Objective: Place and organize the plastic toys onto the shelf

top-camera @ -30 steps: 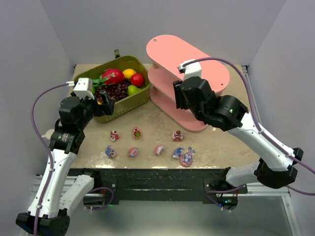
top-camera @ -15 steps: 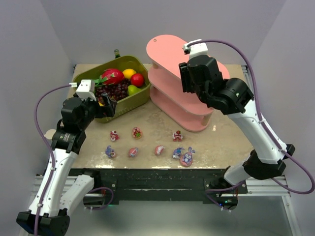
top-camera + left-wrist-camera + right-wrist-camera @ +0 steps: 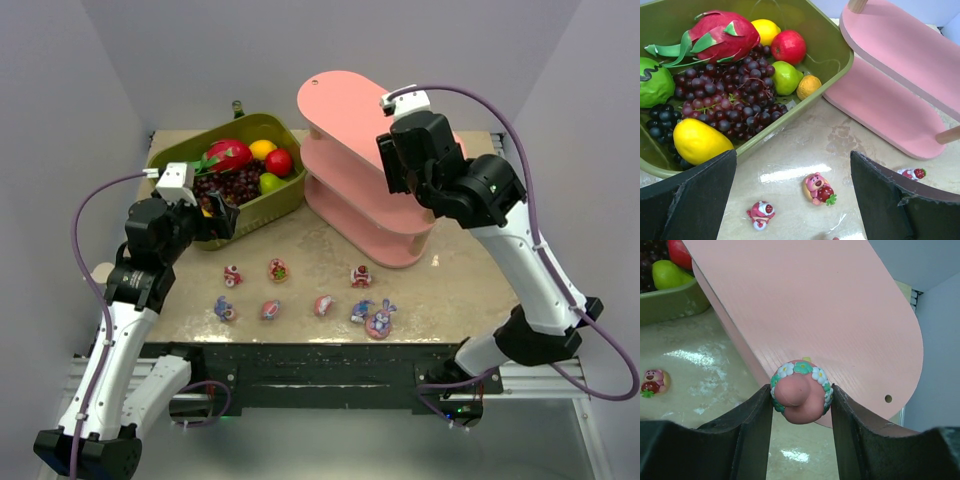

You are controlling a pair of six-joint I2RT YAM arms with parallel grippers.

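The right tool (image 3: pixel 800 407) is clenched on a pink figurine (image 3: pixel 799 390) ringed with white and green flowers. The toy is pinched between the tips of both fingers (image 3: pixel 752 430). Just beyond and beneath those tips lies the top board of the pink shelf (image 3: pixel 805 305). The figurine hangs over that board near its edge, but I cannot tell whether it touches the board. In the overhead view the shelf's lower tiers lie below this tool.

The left tool (image 3: pixel 794 167) is released, its jaws spread wide with nothing between them. Ahead of its fingers stands an olive-green basket (image 3: pixel 846 55) holding a dragon fruit (image 3: pixel 722 35), dark grapes (image 3: pixel 725 100) and a yellow mango (image 3: pixel 700 140). Ahead and to this tool's right are the shelf's lower boards.

On the tabletop (image 3: pixel 810 140), under the gap between the left tool's fingers, lies a pink bear figurine (image 3: pixel 817 188) with a strawberry. A red-and-white figurine (image 3: pixel 761 214) lies just beside the bear. A third figurine (image 3: pixel 912 173) peeks out at the edge of one finger.

From overhead, eight small figurines lie in two rows on the tabletop. They are nearer the arm bases than either tool and well apart from the right one. A blue-pink bunny (image 3: pixel 380 321) ends the nearer row on the right arm's side.
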